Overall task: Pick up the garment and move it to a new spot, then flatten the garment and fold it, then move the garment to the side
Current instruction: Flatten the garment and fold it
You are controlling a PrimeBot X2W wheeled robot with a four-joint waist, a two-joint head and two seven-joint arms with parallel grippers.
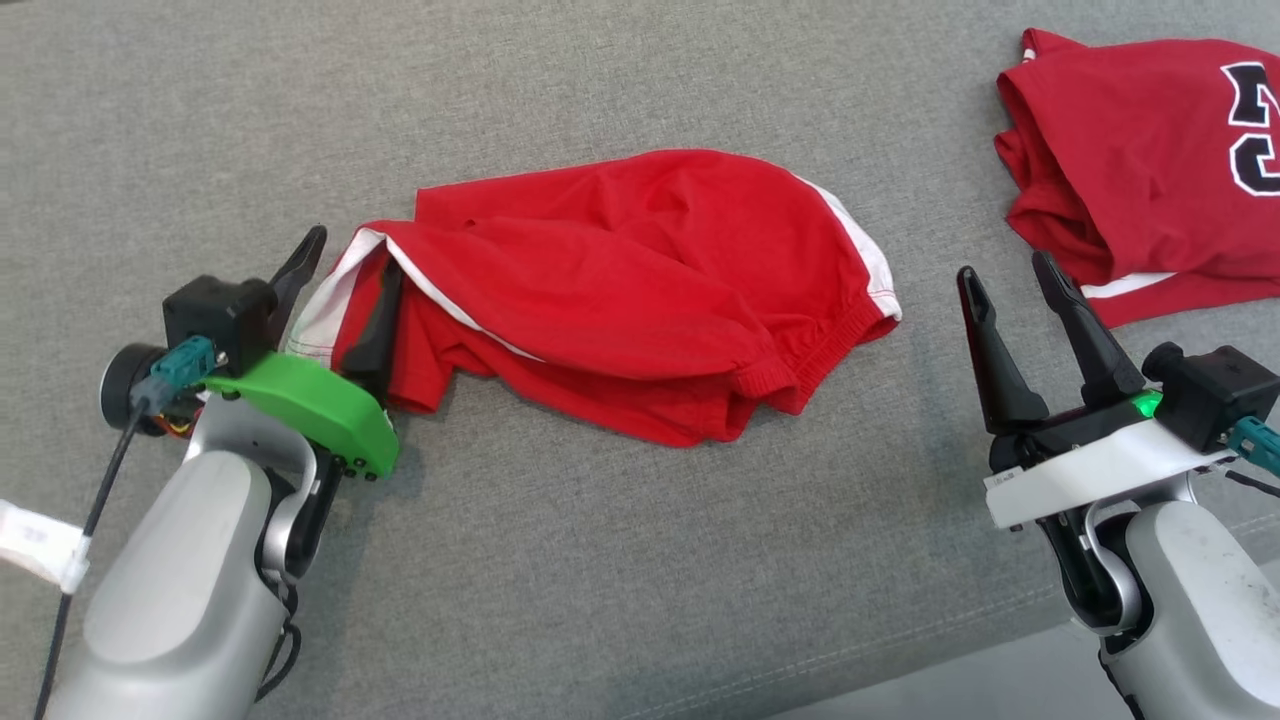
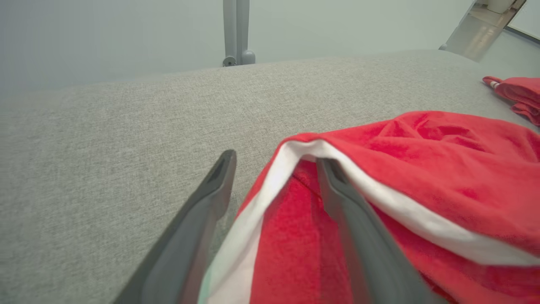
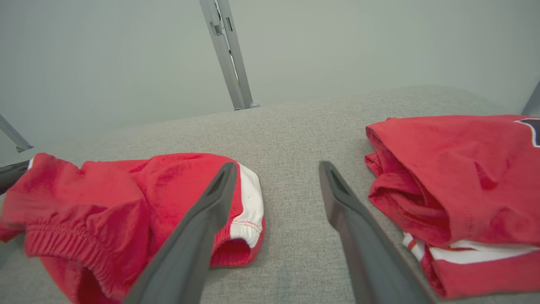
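Here, red shorts [image 1: 640,290] lie crumpled centrally on the worktop [image 1: 600,560]; at nine o'clock the left gripper [image 1: 352,250], jaws apart, has one finger [image 1: 376,335] inside a leg hem [image 1: 330,300] that may snag and drag the cloth, while the right gripper [image 1: 1006,268] hangs spread at four o'clock.

The red shirt [image 1: 1130,150] at the right bears big black characters [image 1: 1255,125] with white outlines, cut off by the picture's edge (the upper may be an N or M, the lower a 5 or S; I cannot tell). A white tag [image 1: 35,540] on a black cable [image 1: 110,480] carries faint print, too small to read.
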